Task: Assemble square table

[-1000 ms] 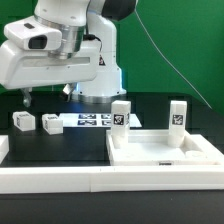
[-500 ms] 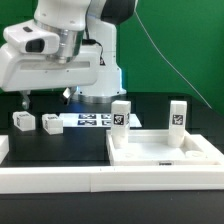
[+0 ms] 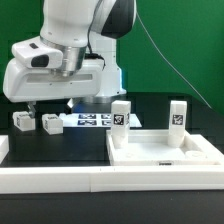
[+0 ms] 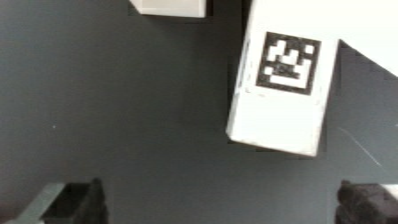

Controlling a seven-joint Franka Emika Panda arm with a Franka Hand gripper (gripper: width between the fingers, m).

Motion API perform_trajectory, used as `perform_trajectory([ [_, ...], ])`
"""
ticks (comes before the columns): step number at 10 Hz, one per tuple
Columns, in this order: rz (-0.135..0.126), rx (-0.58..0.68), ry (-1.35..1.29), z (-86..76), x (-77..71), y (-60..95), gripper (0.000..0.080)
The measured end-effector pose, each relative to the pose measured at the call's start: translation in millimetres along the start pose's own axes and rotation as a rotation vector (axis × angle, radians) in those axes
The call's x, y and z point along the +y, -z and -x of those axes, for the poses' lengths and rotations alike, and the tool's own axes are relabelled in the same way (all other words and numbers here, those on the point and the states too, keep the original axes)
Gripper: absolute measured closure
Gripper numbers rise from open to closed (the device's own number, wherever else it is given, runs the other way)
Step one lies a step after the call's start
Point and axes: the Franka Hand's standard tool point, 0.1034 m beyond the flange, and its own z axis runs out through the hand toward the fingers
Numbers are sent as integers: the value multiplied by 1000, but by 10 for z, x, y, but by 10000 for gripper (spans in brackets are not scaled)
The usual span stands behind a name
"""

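The white square tabletop (image 3: 165,152) lies at the exterior view's right, with two tagged legs (image 3: 120,113) (image 3: 177,115) standing upright at its far corners. Two loose white leg blocks (image 3: 22,120) (image 3: 50,123) lie on the black table at the left. My gripper (image 3: 32,104) hangs just above and behind them. In the wrist view a tagged leg (image 4: 281,85) lies on the dark table ahead of my gripper (image 4: 217,205). Its dark fingers (image 4: 71,205) are spread wide with nothing between them. Another white piece (image 4: 173,7) shows at the frame's edge.
The marker board (image 3: 90,120) lies between the loose legs and the tabletop. A long low white barrier rail (image 3: 60,180) runs along the front. The robot base (image 3: 95,75) stands behind, before a green backdrop.
The arm has come down, with the hand now a little lower over the loose leg blocks. No part has moved.
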Motion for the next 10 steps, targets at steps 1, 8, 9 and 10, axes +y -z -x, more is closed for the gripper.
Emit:
perform_trajectory([
  [1, -7, -22, -3, 14, -20, -15, 151],
  [8, -66, -508, 13, 1, -106, -194, 151],
  [9, -39, -566, 18, 15, -56, -243, 151],
  [10, -43, -600, 14, 61, -27, -312, 151],
])
